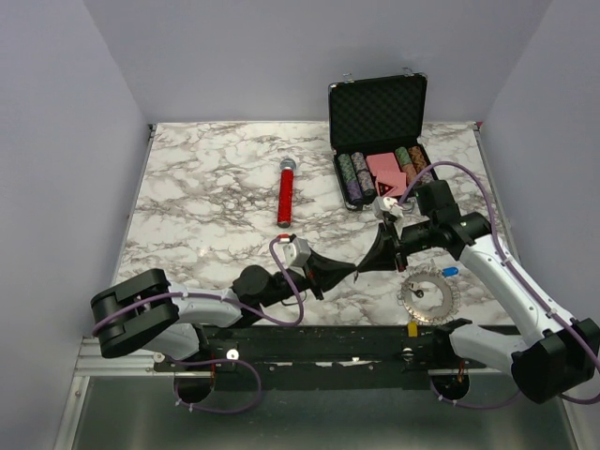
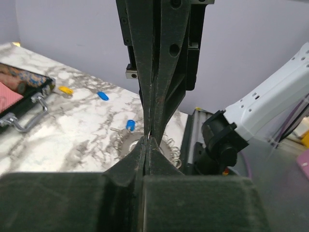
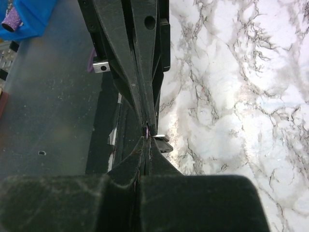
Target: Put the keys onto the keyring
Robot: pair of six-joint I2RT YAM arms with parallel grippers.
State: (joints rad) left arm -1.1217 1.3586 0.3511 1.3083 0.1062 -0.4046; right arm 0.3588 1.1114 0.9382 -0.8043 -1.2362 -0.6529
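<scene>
Left arm: black-and-white left arm [image 1: 141, 314], folded low at the near edge, forearm stretched toward the middle of the table.
Microphone: red-handled microphone with a grey head [image 1: 284, 192], lying flat on the white marbled table [image 1: 197, 187], well apart from the action.
Left gripper: and here's the left gripper [image 1: 349, 273], black fingers pressed flat together, with no gap showing in its own wrist view.
Meeting point: tip to tip with the other gripper, above the near part of the marble. A small silver metal sliver [image 3: 160, 137] pokes out right at the junction, and I cannot tell which pair of fingers pinches it.
Case: open black case [image 1: 378, 112] at the far edge, with rows of poker chips and pink cards inside.
Right gripper: the right gripper [image 1: 373, 262], angled in from the right, fingers likewise squeezed together.
Keyring: thin grey jagged metal keyring [image 1: 427, 298], flat on the marble near the front edge, below and right of the two tips. Neither gripper touches it, and a small yellow tag [image 1: 412, 328] sits at its near side.
Blue key: small blue-headed key [image 1: 450, 272], on the table just beside the ring's far edge and not threaded on it.
</scene>
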